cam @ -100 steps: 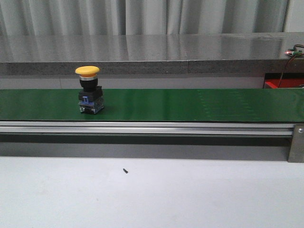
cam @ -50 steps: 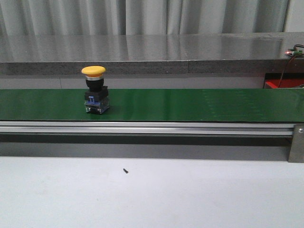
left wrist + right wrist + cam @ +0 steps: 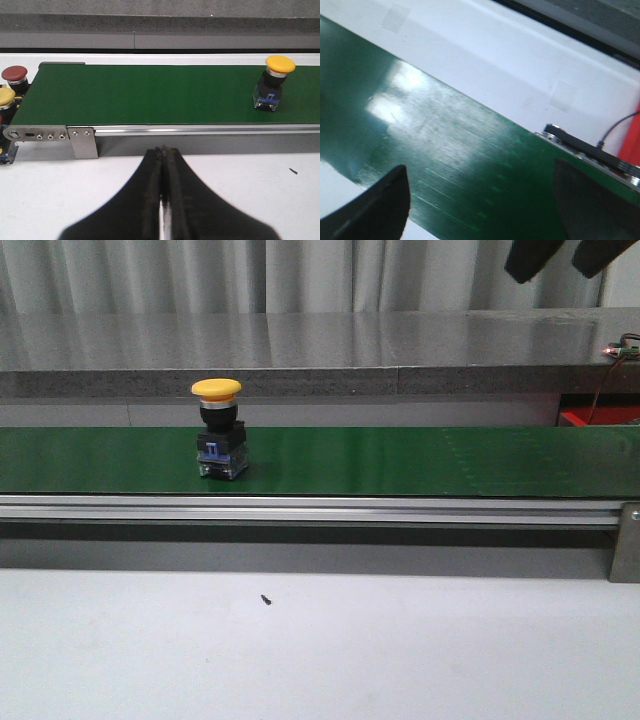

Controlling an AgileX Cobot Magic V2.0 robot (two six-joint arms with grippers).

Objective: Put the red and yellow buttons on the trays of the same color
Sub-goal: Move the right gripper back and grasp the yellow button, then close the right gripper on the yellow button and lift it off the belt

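**Riding the belt: one yellow button out front, three more waiting at the end**

Look at your front view first: a single yellow button (image 3: 219,430) stands upright on the green belt (image 3: 420,460), left of centre, its mushroom cap on top and its blue-and-clear block sitting flat on the belt. That is the only button this camera gives you.

Now count with the left wrist camera. You get four buttons in all: the same yellow button (image 3: 272,82) on the belt, plus a red button (image 3: 14,76), a second yellow button (image 3: 6,97) and a sliver of another red one tucked just off the belt's end, the yellow one between the red ones. Two yellow, two red. The three are well apart from the lone one, a long bare stretch of belt between them.

Your left gripper (image 3: 163,200) hangs over the white table (image 3: 250,200), on the near side of the belt's metal rail (image 3: 200,130). Its jaws are pressed together, nothing between them.

Your right gripper (image 3: 560,255) shows as two dark tips at the top right corner of the front view, high above the belt. From its own wrist camera the two fingers (image 3: 375,205) stand wide apart over green belt, clamping nothing.

One small dark speck (image 3: 265,599) lies on the table in front of the belt.

No tray shows clearly in any of the three views.
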